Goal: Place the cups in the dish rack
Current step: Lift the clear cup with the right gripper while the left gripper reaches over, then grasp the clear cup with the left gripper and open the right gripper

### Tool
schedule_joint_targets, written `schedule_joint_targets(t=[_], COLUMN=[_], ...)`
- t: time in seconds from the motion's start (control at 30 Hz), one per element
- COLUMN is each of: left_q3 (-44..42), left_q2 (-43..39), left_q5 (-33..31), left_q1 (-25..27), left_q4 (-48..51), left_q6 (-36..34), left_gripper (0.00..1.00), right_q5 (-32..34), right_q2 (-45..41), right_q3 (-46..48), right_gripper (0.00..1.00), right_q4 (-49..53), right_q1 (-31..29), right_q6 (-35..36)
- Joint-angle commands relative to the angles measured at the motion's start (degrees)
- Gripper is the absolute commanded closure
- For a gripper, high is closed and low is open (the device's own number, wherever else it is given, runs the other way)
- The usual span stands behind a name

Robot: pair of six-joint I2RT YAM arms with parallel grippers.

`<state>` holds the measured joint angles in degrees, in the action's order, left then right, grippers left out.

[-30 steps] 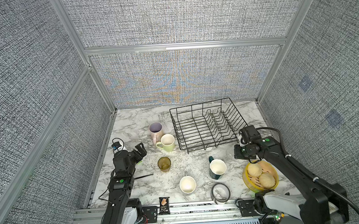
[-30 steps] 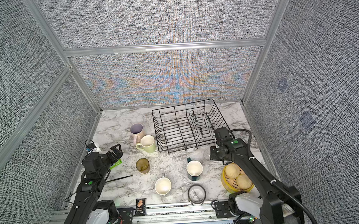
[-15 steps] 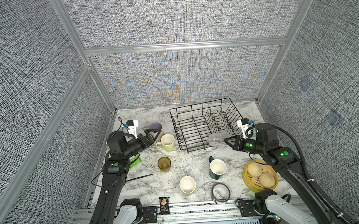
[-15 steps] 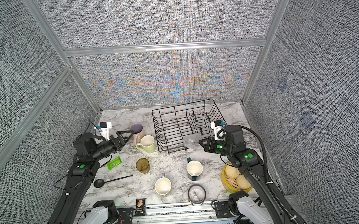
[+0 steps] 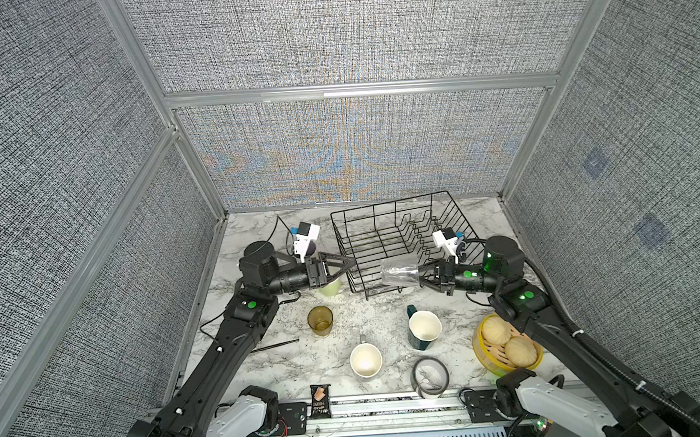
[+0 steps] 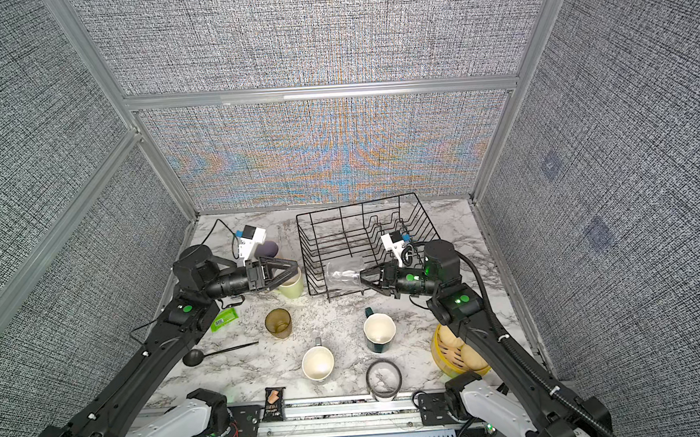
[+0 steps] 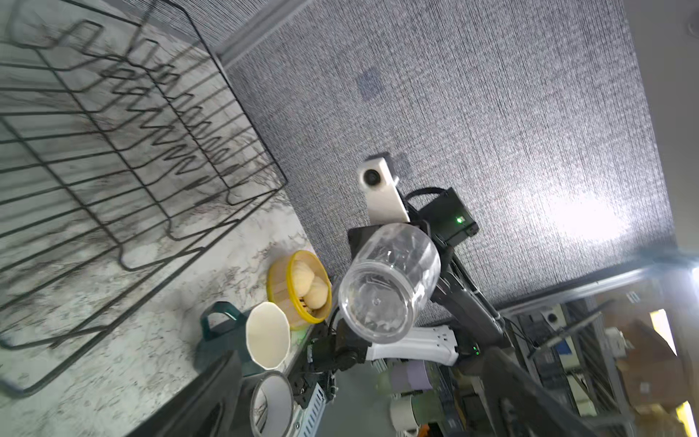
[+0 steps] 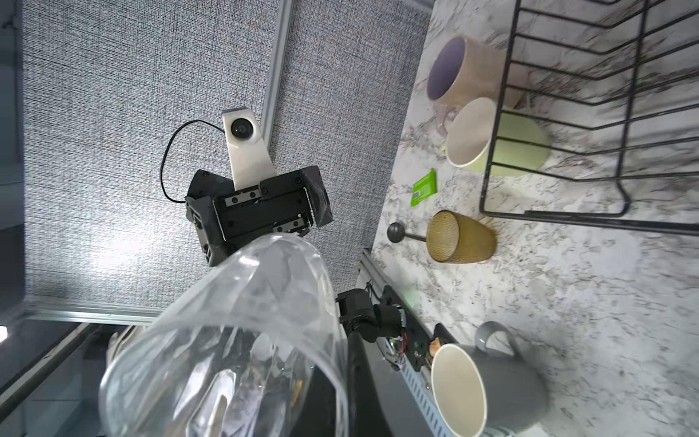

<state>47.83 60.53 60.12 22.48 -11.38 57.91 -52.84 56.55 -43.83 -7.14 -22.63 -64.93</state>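
The black wire dish rack (image 5: 399,241) (image 6: 366,239) stands at the back right. My right gripper (image 5: 420,274) (image 6: 362,278) is shut on the small clear glass (image 5: 399,272) (image 7: 389,283) (image 8: 242,340), held sideways in the air at the rack's front edge. My left gripper (image 5: 349,265) (image 6: 293,268) hangs open and empty above the pale green mug (image 5: 331,289) (image 8: 491,140). The pink mug (image 6: 269,247) (image 8: 465,72) behind it is partly hidden. On the table stand the amber tumbler (image 5: 320,320), the grey mug (image 5: 365,360) and the dark teal mug (image 5: 424,331).
A yellow basket of buns (image 5: 479,347) sits under the right arm at the front right. A grey tape ring (image 5: 429,377) and a snack packet (image 5: 320,400) lie at the front edge. A black spoon (image 6: 219,353) and a green packet (image 6: 224,318) lie at the left.
Both arms have risen from low at the front. The right gripper has moved left along the rack's front with the clear glass. The left gripper has moved right, over the pale green mug.
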Motion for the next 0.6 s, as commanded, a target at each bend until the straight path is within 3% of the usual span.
schedule_joint_targets(t=[0.0, 0.13, 0.57], left_q3=[1.1, 1.4, 4.4], left_q2=[1.8, 4.4, 10.2], left_q5=[1.3, 1.5, -1.2], left_q1=[2.6, 5.3, 11.4], left_q4=[-7.0, -13.5, -11.8], left_q6=[1.5, 5.0, 2.6], left_gripper=[0.00, 0.00, 0.02], right_q5=[-2.3, -0.6, -0.5], right_q2=[1.3, 2.2, 10.0], right_q3=[-0.1, 0.3, 0.2], right_gripper=[1.00, 1.00, 1.00], right_q4=[-9.7, -11.8, -23.2], right_q1=[-1.0, -1.8, -5.2], right_q6=[-5.8, -7.1, -12.3])
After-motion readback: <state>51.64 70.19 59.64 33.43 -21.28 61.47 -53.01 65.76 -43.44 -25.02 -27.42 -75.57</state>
